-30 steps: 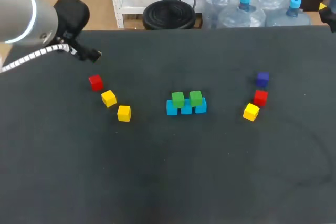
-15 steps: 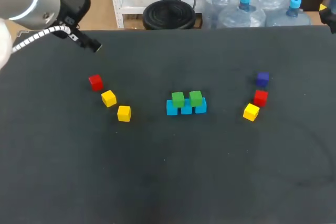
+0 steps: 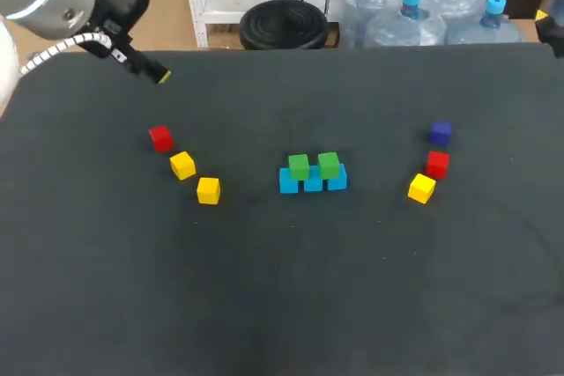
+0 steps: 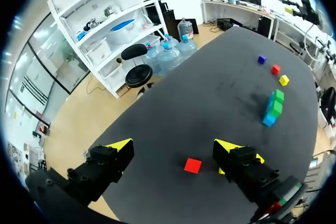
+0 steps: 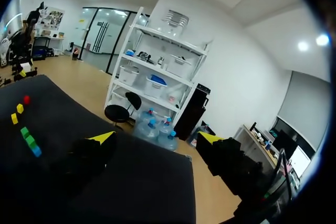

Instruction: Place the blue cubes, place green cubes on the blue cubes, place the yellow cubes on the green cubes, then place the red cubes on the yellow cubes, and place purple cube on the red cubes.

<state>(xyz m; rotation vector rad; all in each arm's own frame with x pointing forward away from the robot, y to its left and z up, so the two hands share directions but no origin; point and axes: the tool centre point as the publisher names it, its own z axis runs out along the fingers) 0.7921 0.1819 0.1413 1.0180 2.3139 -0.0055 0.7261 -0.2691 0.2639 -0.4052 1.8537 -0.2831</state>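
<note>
The yellow cubes, due next on the stack, lay loose on the counter (image 3: 282,297): two (image 3: 182,165) (image 3: 208,189) towards its left and one (image 3: 421,188) towards its right, all well apart from the stack. Judging by their look, they were small, light and rigid, with flat faces that would suit a pinch across two opposite sides at mid height. They seemed likely to skid if nudged, so a square approach from above looked wise.

At the middle, a row of blue cubes (image 3: 313,181) carried two green cubes (image 3: 299,165) (image 3: 329,164). A setting-down that bumped them could shift them. One red cube (image 3: 160,137) sat just beyond the left yellow pair. Another red cube (image 3: 437,164) and the purple cube (image 3: 441,132) sat just beyond the right yellow one.

The left gripper (image 4: 176,148) hung high over the left red cube, fingers spread wide and holding nothing. The right gripper (image 5: 156,138) was off past the counter's far right, its fingers likewise spread and empty.

Against the earlier frames, the left arm had drawn up and back towards the far left corner, while no cube had shifted
</note>
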